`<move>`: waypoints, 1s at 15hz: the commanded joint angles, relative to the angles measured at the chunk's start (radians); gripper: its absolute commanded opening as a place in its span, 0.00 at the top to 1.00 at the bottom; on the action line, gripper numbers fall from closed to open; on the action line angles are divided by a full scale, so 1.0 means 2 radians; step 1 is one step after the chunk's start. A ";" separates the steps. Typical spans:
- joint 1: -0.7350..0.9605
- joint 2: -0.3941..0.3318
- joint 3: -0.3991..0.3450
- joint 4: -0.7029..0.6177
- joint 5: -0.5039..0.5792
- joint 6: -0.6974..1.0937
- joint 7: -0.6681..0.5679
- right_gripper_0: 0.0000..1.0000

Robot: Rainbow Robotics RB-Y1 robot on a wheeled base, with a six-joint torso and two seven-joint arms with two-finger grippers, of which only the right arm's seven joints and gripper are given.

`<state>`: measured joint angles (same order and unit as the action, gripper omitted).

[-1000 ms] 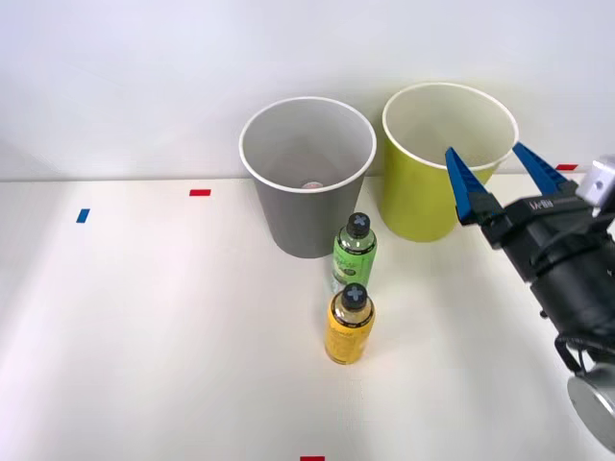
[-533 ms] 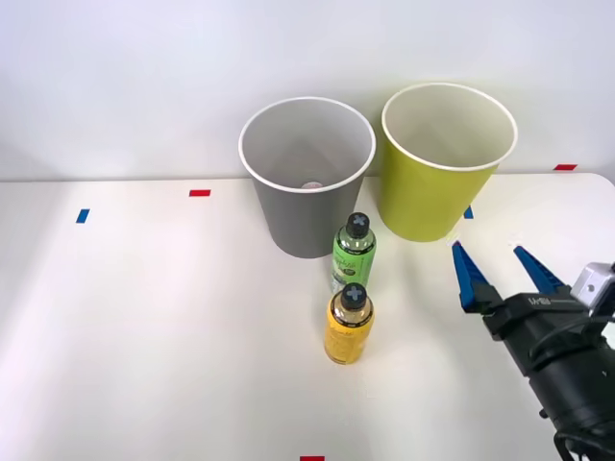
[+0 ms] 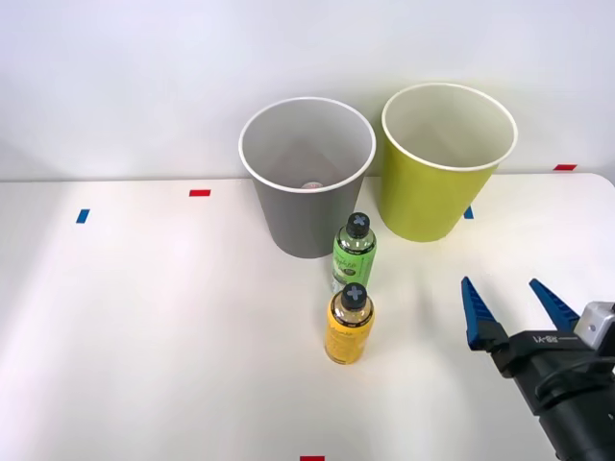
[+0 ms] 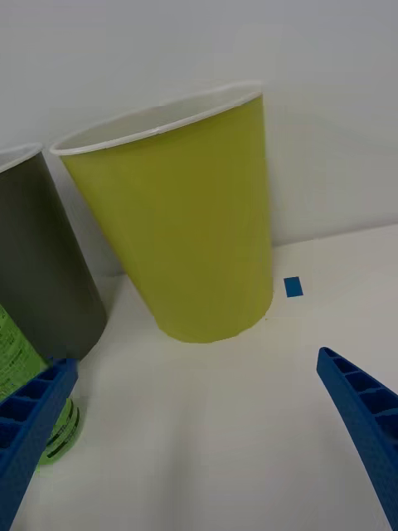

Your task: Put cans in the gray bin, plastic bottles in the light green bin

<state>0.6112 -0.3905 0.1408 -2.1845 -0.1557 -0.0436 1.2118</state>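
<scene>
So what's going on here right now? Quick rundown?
Right gripper open, empty, low over table. Green bottle and yellow bottle upright before gray bin. Nothing blocking.

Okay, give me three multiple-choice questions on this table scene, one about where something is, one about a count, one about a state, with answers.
1. Where does the yellow bottle stand?
A. inside the gray bin
B. on the table, in front of the green-label bottle
C. behind the light green bin

2. How many black-capped bottles stand on the table?
A. one
B. two
C. four

3. How is the right gripper?
A. open and holding nothing
B. shut on a bottle
C. shut on a bin's rim

Answers: 1 B, it stands upright nearer the camera than the green-label one. 2 B, both stand in front of the gray bin. 3 A, its blue fingers are spread with bare table between them, to the right of the bottles and nearer the camera than the light green bin.
</scene>
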 commanded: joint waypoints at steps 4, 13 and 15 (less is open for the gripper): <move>0.044 -0.005 0.016 0.003 0.153 -0.001 -0.010 0.00; 0.070 0.032 0.048 0.123 0.201 -0.185 -0.011 0.00; 0.073 0.034 0.052 0.143 0.190 -0.235 -0.008 0.00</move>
<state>0.7531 -0.3267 0.2398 -1.9248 0.2388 -0.4601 1.1907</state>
